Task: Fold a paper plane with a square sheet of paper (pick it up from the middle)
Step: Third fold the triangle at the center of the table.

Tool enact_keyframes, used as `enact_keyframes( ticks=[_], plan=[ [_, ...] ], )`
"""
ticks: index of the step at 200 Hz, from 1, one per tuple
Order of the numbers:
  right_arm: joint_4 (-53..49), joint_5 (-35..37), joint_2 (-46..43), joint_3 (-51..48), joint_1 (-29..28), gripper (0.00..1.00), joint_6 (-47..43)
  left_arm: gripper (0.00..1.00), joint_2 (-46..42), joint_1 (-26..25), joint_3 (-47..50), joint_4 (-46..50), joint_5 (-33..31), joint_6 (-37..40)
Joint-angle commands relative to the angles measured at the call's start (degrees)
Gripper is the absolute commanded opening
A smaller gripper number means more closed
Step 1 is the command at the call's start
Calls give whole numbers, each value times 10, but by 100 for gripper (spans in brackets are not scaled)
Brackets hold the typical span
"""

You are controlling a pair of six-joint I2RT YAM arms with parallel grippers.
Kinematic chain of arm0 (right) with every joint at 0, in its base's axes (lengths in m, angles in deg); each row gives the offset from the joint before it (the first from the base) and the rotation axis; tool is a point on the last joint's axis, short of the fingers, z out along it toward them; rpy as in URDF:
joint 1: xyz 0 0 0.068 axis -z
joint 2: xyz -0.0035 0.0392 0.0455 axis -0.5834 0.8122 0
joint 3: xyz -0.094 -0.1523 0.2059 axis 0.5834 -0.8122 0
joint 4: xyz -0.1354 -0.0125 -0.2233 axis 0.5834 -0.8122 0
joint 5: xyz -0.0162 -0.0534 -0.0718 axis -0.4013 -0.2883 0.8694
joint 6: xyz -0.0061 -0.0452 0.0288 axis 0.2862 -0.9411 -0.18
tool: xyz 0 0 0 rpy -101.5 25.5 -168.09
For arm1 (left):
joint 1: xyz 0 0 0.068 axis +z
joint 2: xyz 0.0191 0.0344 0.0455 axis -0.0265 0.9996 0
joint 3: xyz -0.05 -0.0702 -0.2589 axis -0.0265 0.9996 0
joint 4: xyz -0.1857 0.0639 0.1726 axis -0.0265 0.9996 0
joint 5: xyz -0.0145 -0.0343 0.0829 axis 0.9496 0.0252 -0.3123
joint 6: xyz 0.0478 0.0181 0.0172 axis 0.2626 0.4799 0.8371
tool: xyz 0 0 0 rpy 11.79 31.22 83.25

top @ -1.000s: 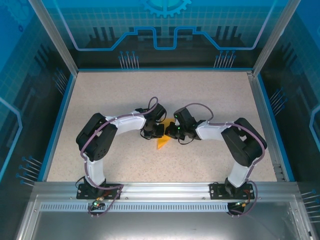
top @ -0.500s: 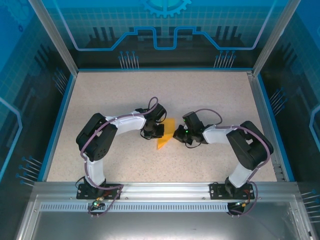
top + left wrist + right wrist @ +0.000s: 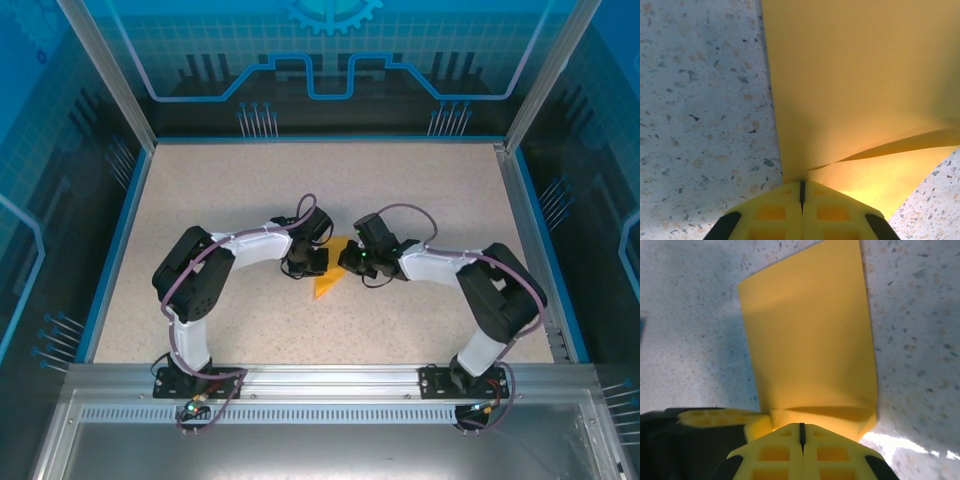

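Mid-fold, frame centre: I find left gripper (image 3: 801,183) and right gripper (image 3: 801,425) pinched shut on the paper (image 3: 326,284) (partly folded); next, flatten crease.

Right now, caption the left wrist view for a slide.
Left tool shut on creased orange-yellow paper over speckled table.

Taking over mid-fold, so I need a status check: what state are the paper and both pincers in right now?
Paper: lying on the table, partly folded, not yet a plane, with one flap lifting by the left pincer.
Left pincer: shut, tips at the paper's edge; I can't tell if it is pinching or just pressing.
Right pincer: shut, tips against the paper beside a raised fold.
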Motion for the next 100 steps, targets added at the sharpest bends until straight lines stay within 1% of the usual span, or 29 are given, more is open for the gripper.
enact_keyframes(
  ticks=[1, 20, 53, 78, 100],
  plan=[
    [4, -15, 37, 15, 2, 2, -6, 6, 54, 7, 36, 64, -78, 1],
    [9, -12, 47, 12, 15, 2, 2, 6, 54, 6, 37, 64, -78, 1],
    [20, -6, 34, -41, 42, 2, 14, 6, 55, 6, 39, 61, -77, 2],
    [16, 12, -13, -77, 58, 2, 18, 6, 55, 7, 38, 59, -74, 3],
    [-5, 36, -66, -80, 48, 2, 5, 6, 55, 6, 37, 59, -71, 2]
  ],
)
